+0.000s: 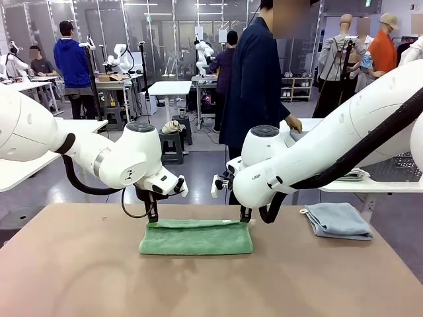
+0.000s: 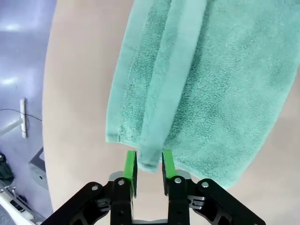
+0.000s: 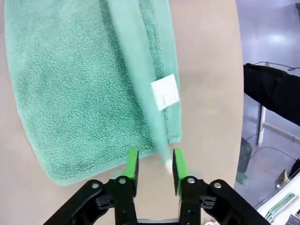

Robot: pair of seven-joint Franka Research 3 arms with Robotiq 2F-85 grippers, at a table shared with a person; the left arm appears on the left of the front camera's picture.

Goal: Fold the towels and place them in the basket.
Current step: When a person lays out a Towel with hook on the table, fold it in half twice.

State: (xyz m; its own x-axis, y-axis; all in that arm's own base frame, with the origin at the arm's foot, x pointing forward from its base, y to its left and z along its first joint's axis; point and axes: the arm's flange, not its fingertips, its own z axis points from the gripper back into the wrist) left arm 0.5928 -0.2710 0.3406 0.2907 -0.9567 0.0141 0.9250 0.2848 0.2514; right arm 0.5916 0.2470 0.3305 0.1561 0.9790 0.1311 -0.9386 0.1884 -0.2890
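Observation:
A green towel (image 1: 196, 238) lies folded in a long strip at the middle of the table. My left gripper (image 1: 152, 219) stands over its far left corner and my right gripper (image 1: 246, 216) over its far right corner. In the left wrist view the left gripper's (image 2: 149, 168) jaws are parted, with the towel's (image 2: 206, 84) corner loose between the green pads. The right gripper (image 3: 153, 168) is open too, and a blurred corner of the towel (image 3: 79, 93) slips out between its pads. A pale blue towel (image 1: 338, 220) lies folded at the table's right. The dark lattice basket (image 1: 391, 168) shows behind my right arm.
A person in a dark coat (image 1: 254, 79) stands across the table with a hand (image 1: 294, 123) on the white side table (image 1: 350, 187) at the right. A white label (image 3: 165, 92) is sewn near the green towel's edge. Bare tabletop (image 1: 79, 271) lies in front and to the left.

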